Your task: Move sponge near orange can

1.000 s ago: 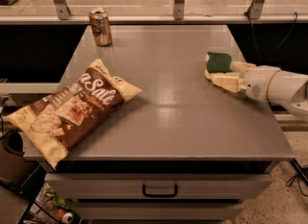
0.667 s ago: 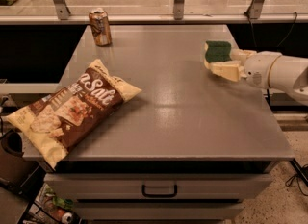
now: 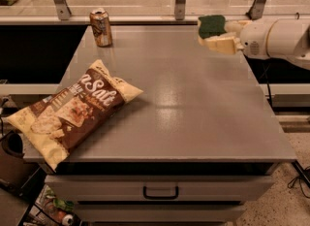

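While the snack bag (image 3: 72,111) sprawls over the desk (image 3: 193,104) edge, nearer you than the orange can (image 3: 100,27), you see the sponge (image 3: 212,24) well to that can's right, pinched between the jaws of the gripper (image 3: 215,35), whose arm enters from farther right.

One can (image 3: 100,27), bag (image 3: 72,111), sponge (image 3: 211,25), pincer (image 3: 216,34).
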